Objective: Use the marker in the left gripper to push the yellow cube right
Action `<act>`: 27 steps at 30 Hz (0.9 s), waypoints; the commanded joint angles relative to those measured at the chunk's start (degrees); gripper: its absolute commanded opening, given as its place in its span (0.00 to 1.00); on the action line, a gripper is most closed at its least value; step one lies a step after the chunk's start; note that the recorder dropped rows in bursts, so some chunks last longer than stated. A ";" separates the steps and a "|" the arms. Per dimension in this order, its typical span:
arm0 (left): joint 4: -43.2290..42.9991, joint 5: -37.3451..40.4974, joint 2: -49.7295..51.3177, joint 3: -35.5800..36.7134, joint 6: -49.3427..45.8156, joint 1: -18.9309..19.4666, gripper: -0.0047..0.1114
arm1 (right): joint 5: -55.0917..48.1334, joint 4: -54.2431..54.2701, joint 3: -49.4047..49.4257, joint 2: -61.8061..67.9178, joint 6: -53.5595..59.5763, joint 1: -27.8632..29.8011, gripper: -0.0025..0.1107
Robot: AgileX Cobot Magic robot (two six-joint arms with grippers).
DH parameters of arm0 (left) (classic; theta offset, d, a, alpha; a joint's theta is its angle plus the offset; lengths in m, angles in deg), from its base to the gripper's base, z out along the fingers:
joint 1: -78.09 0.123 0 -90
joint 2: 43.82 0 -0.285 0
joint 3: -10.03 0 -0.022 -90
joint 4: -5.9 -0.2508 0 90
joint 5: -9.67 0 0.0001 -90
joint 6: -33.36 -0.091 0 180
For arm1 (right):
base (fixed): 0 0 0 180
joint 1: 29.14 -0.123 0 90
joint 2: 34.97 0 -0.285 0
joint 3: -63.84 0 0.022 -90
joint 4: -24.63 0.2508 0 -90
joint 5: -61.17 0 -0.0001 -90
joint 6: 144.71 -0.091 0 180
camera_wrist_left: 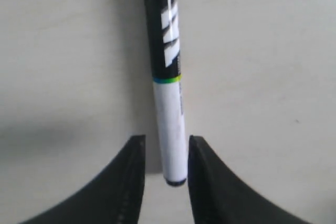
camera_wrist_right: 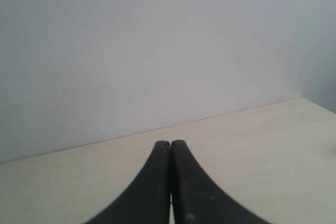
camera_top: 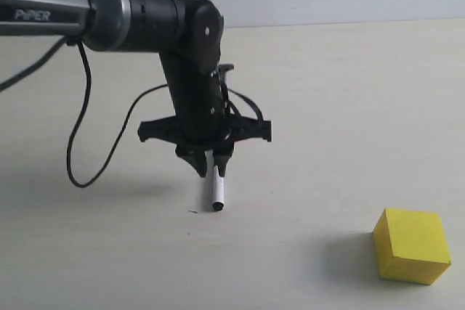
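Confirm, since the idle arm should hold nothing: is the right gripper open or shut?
Shut. The right gripper shows its fingers pressed together, with nothing between them.

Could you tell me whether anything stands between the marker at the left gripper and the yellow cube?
Nothing visible does: only bare table lies between the marker at the left gripper and the yellow cube.

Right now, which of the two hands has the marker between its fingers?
Neither hand: the marker lies on the table below the left hand's parted fingers, while the right hand has its fingers pressed together on nothing.
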 commanded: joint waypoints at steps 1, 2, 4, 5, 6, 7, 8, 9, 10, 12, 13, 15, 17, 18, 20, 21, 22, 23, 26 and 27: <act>-1.50 6.30 -6.52 -3.65 -4.02 -0.49 0.16 | 0.12 -0.39 0.27 -0.35 0.27 -0.12 0.02; -4.33 5.89 -8.45 -3.03 -3.66 -1.68 0.08 | 0.12 -0.39 0.27 -0.35 0.27 -0.12 0.02; -8.16 3.85 -11.50 -0.93 -2.01 -3.64 0.04 | 0.12 -0.39 0.27 -0.35 0.27 -0.12 0.02; -10.48 0.98 -13.32 0.85 -1.17 -5.15 0.04 | 0.12 -0.39 0.27 -0.35 0.27 -0.12 0.02; -11.72 -1.36 -15.29 2.91 -0.71 -6.18 0.04 | 0.12 -0.39 0.27 -0.35 0.27 -0.12 0.02; -12.52 -4.31 -16.87 4.82 -0.30 -7.42 0.04 | 0.12 -0.39 0.27 -0.35 0.27 -0.12 0.02; -12.52 -6.88 -19.29 7.71 -0.31 -8.53 0.04 | 0.12 -0.39 0.27 -0.35 0.27 -0.12 0.02; -12.52 -8.55 -20.91 9.54 -0.53 -9.52 0.04 | 0.12 -0.39 0.27 -0.35 0.27 -0.12 0.02; -12.52 -9.16 -22.36 11.13 -0.81 -10.17 0.04 | 0.12 -0.39 0.27 -0.35 0.27 -0.12 0.02; -12.64 -8.86 -25.90 14.27 -1.08 -11.30 0.04 | 0.12 -0.39 0.27 -0.35 0.27 -0.12 0.02; -12.64 -8.23 -27.51 15.65 -1.22 -11.65 0.04 | 0.12 -0.39 0.27 -0.35 0.27 -0.12 0.02; -12.64 -5.50 -30.49 17.67 -1.61 -12.30 0.04 | 0.12 -0.39 0.27 -0.35 0.27 -0.12 0.02; -12.24 -2.08 -32.54 18.75 -1.61 -12.39 0.04 | 0.12 -0.28 0.27 -0.35 0.27 -0.12 0.02; -12.24 -0.67 -33.08 18.74 -1.61 -12.39 0.04 | 0.12 -0.28 0.27 -0.35 0.27 -0.12 0.02; -12.34 1.50 -33.65 18.74 -1.61 -12.39 0.04 | 0.12 -0.28 0.27 -0.35 0.27 -0.12 0.02; -12.34 1.67 -33.78 18.74 -1.61 -12.39 0.04 | 0.12 -0.28 0.27 -0.35 0.27 -0.12 0.02; -12.34 1.67 -33.78 18.74 -1.61 -12.39 0.04 | 0.12 -0.28 0.27 -0.35 0.27 -0.12 0.02; -12.34 1.42 -33.78 18.74 -1.61 -12.39 0.04 | 0.12 -0.28 0.27 -0.35 0.27 -0.12 0.02; -12.34 1.43 -33.55 18.74 -1.61 -12.39 0.04 | 0.12 -0.28 0.27 -0.35 0.27 -0.12 0.02; -12.34 1.43 -33.52 18.74 -1.74 -12.39 0.04 | 0.12 -0.28 0.27 -0.35 0.27 -0.12 0.02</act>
